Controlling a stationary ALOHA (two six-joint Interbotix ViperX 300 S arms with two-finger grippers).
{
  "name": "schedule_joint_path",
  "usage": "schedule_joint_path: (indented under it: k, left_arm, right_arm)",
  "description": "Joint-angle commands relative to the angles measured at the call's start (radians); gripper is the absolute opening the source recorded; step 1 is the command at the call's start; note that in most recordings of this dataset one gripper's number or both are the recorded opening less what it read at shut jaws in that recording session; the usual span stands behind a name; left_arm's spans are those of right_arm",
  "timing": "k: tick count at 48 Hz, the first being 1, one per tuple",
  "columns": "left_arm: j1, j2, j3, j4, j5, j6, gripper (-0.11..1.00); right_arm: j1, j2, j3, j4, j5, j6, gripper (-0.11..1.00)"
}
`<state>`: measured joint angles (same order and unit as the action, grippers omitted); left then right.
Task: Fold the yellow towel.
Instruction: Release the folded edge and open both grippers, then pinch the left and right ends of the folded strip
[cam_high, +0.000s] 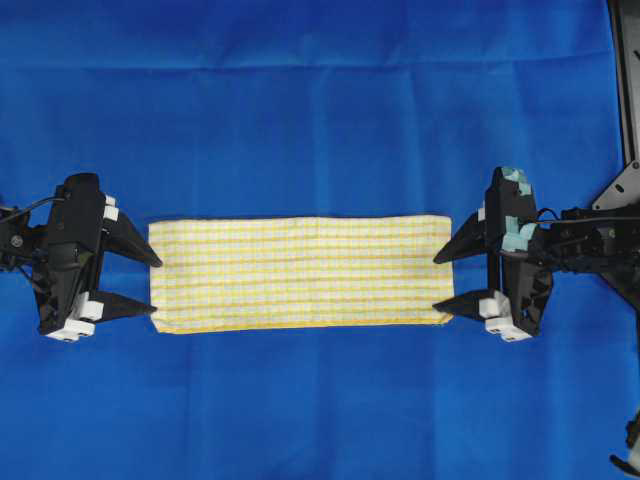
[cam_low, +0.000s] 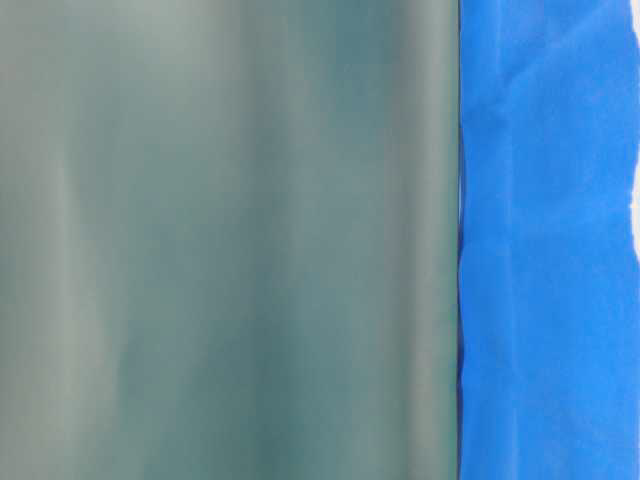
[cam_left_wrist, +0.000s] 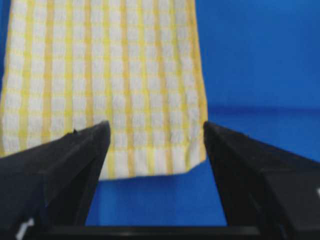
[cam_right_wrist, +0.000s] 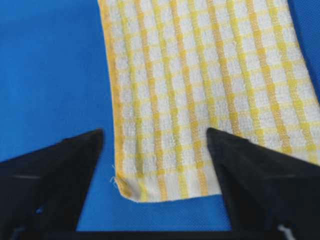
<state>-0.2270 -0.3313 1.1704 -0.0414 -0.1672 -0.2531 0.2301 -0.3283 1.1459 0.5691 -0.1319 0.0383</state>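
- Yellow-checked and flat, the yellow towel (cam_high: 300, 273) lies as a long narrow strip across the middle of the blue cloth (cam_high: 320, 110) that covers the desk, its long sides running left to right in the overhead view.
- Its weave reads as white squares crossed by yellow stripes, with a stronger yellow band along the near long edge.
- Over on the left, the left gripper (cam_high: 152, 284) sits right at the towel's left short end, fingers (cam_high: 135, 243) spread wide, one tip by the near corner of that end, the other about midway along it.
- The left wrist view confirms it: two dark fingers (cam_left_wrist: 75, 150) stand apart with the towel's end (cam_left_wrist: 100, 75) showing between them, nothing pinched.
- On the right, the right gripper (cam_high: 442, 281) mirrors that at the opposite short end, fingers (cam_high: 460, 243) also parted, tips just at the towel's edge.
- From the right wrist camera, the fingers (cam_right_wrist: 70, 160) frame the towel's corner (cam_right_wrist: 200, 90), and a small frayed thread pokes out at that corner; the cloth lies loose, not held.
- Whether the fingertips actually brush the fabric I cannot tell from above.
- Black arm linkages run off the left and right edges of the overhead picture.
- The table-level camera gives only a blurred grey-green surface (cam_low: 230, 240) filling most of the frame, with a strip of wrinkled blue cloth to its right.
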Motion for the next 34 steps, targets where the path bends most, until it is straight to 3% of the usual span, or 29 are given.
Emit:
schedule_joint_path:
  k: [1,7,20,34]
  left_arm:
    - [0.012,-0.021,-0.02,-0.002,-0.003,0.005,0.73]
    - [0.066,-0.04,-0.025,-0.002,-0.005,0.025,0.71]
    - [0.201,-0.032,-0.04,-0.002,-0.002,0.138,0.71]
    - [0.225,-0.02,-0.028,-0.002,0.015,0.17,0.71]
  right_arm:
    - [-0.003,-0.023,-0.014,-0.002,-0.006,-0.005,0.84]
    - [-0.051,-0.052,-0.008,-0.015,-0.006,-0.015,0.76]
    - [-0.238,-0.058,-0.006,-0.043,0.04,-0.069,0.77]
    - [-0.31,-0.02,-0.012,-0.046,0.054,-0.086,0.77]
